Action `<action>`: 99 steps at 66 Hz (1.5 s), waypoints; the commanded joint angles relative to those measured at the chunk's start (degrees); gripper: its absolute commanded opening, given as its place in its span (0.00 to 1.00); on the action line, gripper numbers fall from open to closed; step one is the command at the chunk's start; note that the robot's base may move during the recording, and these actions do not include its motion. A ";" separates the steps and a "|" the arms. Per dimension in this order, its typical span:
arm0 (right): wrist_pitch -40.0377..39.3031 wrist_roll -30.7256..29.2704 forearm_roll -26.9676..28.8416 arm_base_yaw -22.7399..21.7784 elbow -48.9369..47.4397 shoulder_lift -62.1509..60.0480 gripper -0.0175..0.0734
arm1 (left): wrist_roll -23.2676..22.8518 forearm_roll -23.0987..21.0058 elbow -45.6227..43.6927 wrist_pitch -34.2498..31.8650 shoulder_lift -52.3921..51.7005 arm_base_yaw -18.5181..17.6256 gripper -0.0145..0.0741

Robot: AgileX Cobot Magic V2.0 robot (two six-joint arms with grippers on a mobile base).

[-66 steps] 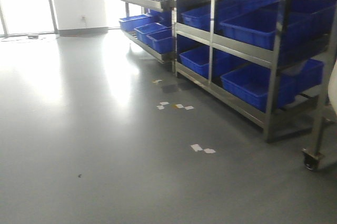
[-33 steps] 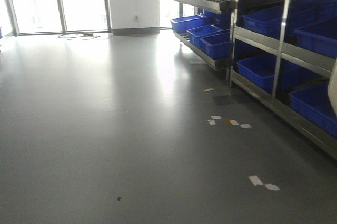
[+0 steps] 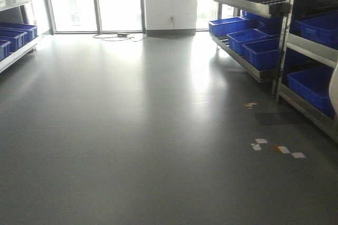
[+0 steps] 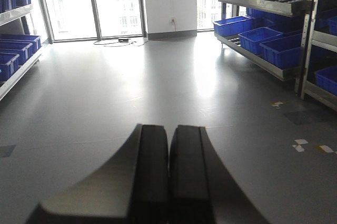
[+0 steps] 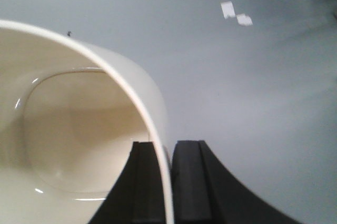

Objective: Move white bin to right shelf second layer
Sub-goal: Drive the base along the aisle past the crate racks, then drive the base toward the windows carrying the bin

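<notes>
As the right wrist view shows, I hold the white bin [image 5: 79,129] with its mouth facing the camera and its base beyond, so its depth axis runs along the line of sight. My right tool [image 5: 164,148] pinches the rim wall, one finger inside, one outside. The bin's body spreads left of the tool, above the grey floor [image 5: 253,87]. My left tool [image 4: 168,132] is pressed together.

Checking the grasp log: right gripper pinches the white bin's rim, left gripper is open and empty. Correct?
Not quite. The left gripper is shut, its fingers pressed together with nothing between them, as the left wrist view shows. The right gripper does pinch the white bin by its rim.
</notes>
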 commanded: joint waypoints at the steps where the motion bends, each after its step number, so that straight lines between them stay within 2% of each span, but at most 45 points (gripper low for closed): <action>1: -3.57 -0.12 -0.19 0.02 -1.72 -0.17 0.25 | -0.15 -0.35 2.11 -4.81 -0.80 -0.25 0.26; 99: -3.56 -0.12 -0.19 0.02 -1.72 -0.17 0.25 | -0.15 -0.35 2.11 -4.81 -0.80 -0.25 0.26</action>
